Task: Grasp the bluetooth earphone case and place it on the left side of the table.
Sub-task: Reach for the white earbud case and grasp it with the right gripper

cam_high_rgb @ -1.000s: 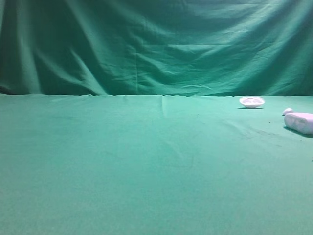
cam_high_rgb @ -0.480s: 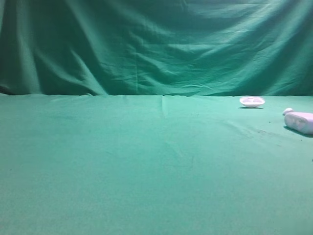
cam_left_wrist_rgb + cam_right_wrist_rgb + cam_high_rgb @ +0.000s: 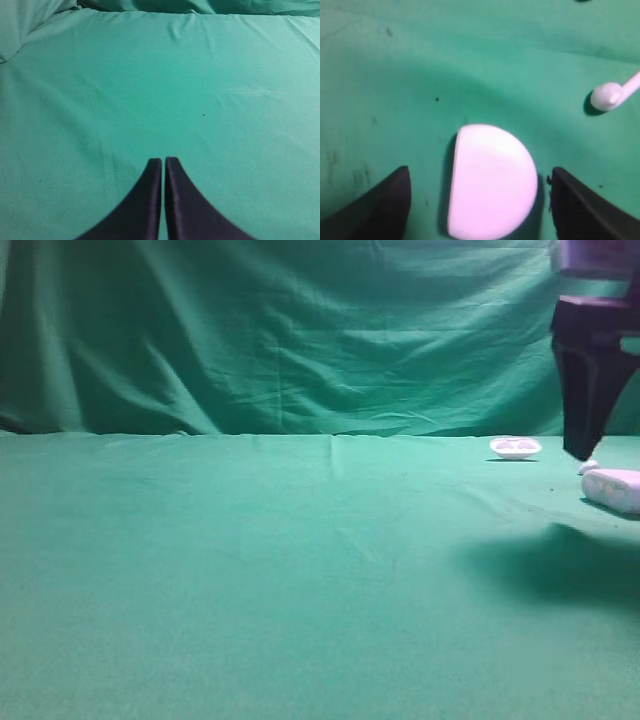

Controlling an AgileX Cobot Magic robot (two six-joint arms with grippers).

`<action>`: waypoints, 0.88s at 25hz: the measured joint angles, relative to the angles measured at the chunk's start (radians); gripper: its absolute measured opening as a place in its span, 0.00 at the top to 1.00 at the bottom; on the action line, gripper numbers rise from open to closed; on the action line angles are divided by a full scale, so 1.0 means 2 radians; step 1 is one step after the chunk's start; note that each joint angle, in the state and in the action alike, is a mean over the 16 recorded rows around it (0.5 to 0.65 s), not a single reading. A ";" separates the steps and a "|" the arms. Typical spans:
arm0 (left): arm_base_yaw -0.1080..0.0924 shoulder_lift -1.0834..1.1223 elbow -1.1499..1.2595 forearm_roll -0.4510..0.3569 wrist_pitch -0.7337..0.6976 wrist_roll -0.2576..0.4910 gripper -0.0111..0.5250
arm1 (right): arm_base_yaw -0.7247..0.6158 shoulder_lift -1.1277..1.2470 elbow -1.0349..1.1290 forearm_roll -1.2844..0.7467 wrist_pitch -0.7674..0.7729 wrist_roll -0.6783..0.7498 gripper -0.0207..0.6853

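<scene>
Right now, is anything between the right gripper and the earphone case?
Nothing visible. The right gripper is open, its fingers either side of the bluetooth earphone case with only green table cloth in the gaps. A small earbud lies off to the side, apart.

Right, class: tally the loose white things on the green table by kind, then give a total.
Case: 1
Dish: 1
Earbud: 1
Total: 3

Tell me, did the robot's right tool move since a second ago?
Yes. The right tool came down into view from the top right, and now hangs just above the earphone case, right of the white dish.
</scene>
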 joint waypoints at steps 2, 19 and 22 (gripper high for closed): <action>0.000 0.000 0.000 0.000 0.000 0.000 0.98 | 0.000 0.008 -0.002 -0.003 -0.005 0.000 0.26; 0.000 0.000 0.000 0.000 0.000 0.000 0.98 | 0.075 0.041 -0.162 0.016 0.098 -0.023 0.52; 0.000 0.000 0.000 0.000 0.000 0.000 0.98 | 0.119 0.059 -0.227 0.028 0.114 -0.033 0.52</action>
